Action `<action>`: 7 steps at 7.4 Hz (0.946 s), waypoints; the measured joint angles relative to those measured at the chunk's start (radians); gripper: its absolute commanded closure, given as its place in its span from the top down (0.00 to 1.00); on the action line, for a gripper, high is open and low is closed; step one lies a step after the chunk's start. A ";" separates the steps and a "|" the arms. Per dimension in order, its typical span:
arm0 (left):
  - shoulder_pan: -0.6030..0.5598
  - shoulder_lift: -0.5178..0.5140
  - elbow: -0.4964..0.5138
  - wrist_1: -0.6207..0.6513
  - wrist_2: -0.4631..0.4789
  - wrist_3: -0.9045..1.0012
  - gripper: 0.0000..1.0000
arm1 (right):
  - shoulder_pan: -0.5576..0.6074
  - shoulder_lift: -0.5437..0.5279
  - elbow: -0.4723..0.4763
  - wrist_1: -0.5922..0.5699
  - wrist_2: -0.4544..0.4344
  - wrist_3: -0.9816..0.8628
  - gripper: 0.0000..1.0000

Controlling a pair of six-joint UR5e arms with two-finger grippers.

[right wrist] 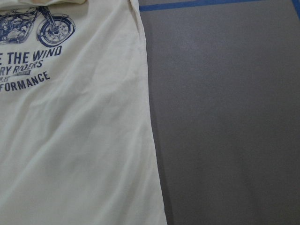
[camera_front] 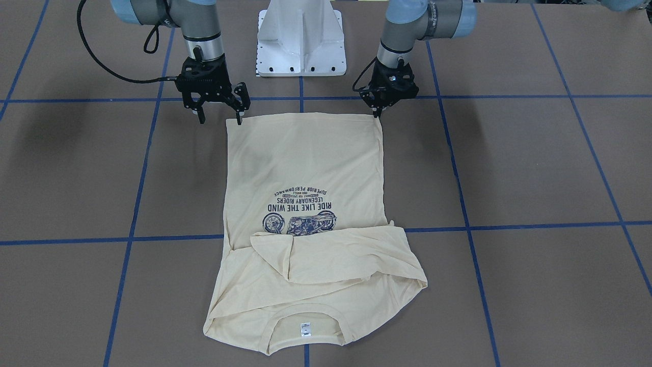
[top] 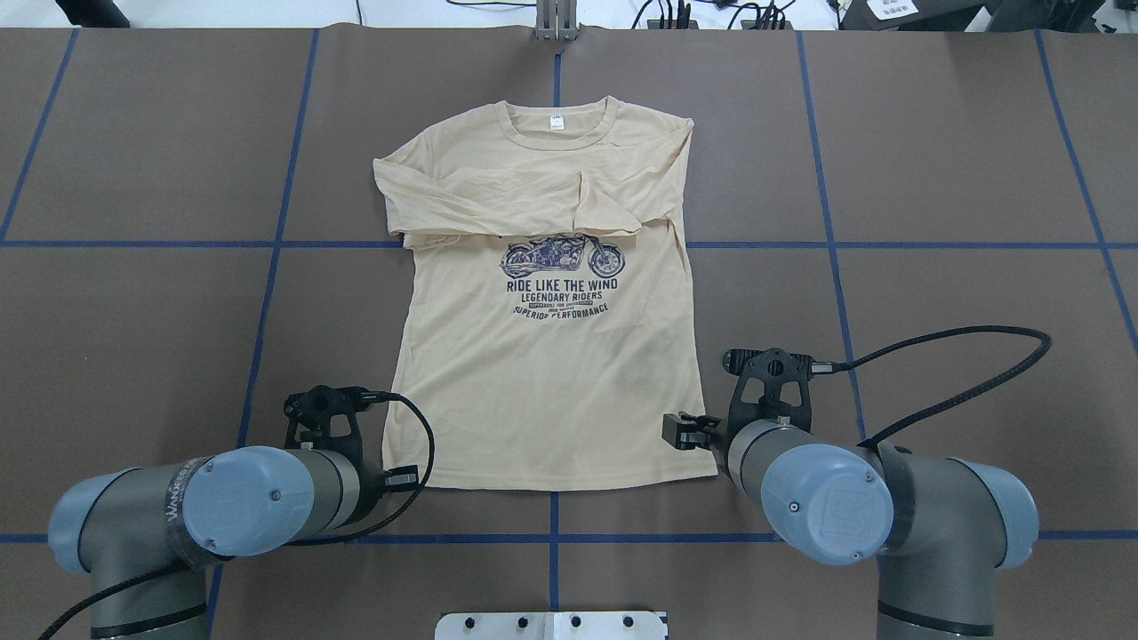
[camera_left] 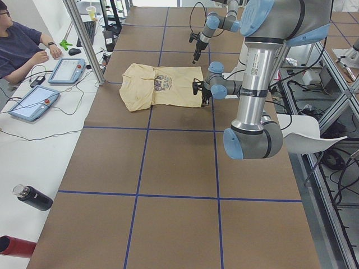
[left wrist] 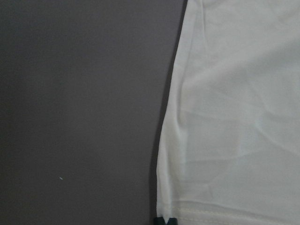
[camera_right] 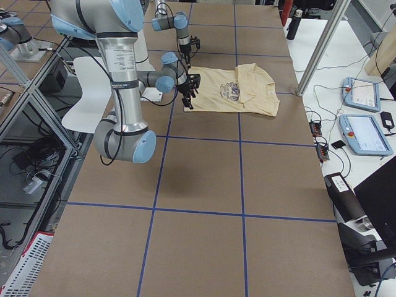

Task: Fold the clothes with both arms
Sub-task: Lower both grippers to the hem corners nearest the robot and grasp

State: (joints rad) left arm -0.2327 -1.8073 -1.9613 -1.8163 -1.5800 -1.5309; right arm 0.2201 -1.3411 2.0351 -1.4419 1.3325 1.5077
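Note:
The cream-yellow T-shirt (camera_front: 305,163) lies flat, print side up, on the brown table, its collar and white neck label (camera_front: 304,328) away from the robot. Both sleeves (camera_front: 331,255) are folded across the chest, above the motorcycle print (top: 562,258). My left gripper (camera_front: 378,113) is down at one hem corner with its fingers shut on the fabric; the left wrist view shows that hem (left wrist: 234,117) at the fingertips. My right gripper (camera_front: 220,120) stands open at the other hem corner, one finger (camera_front: 239,118) at the shirt's edge. In the overhead view both grippers can be seen.
The white pedestal base (camera_front: 300,41) stands just behind the hem. Blue tape lines (camera_front: 509,227) grid the table. A seated person (camera_left: 17,39) with tablets (camera_left: 33,101) is at a side bench, and bottles (camera_left: 33,197) lie nearer that camera.

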 measured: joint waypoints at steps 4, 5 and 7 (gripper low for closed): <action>0.000 -0.001 -0.007 0.000 0.000 -0.001 0.00 | -0.077 -0.011 -0.048 0.039 -0.098 0.071 0.47; 0.000 -0.001 -0.008 0.000 0.000 -0.002 0.00 | -0.089 -0.011 -0.056 0.039 -0.109 0.074 0.46; 0.000 -0.001 -0.008 0.000 0.000 -0.003 0.00 | -0.107 -0.015 -0.062 0.039 -0.120 0.075 0.46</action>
State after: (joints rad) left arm -0.2332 -1.8086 -1.9695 -1.8162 -1.5800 -1.5341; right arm 0.1134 -1.3558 1.9727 -1.4034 1.2125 1.5829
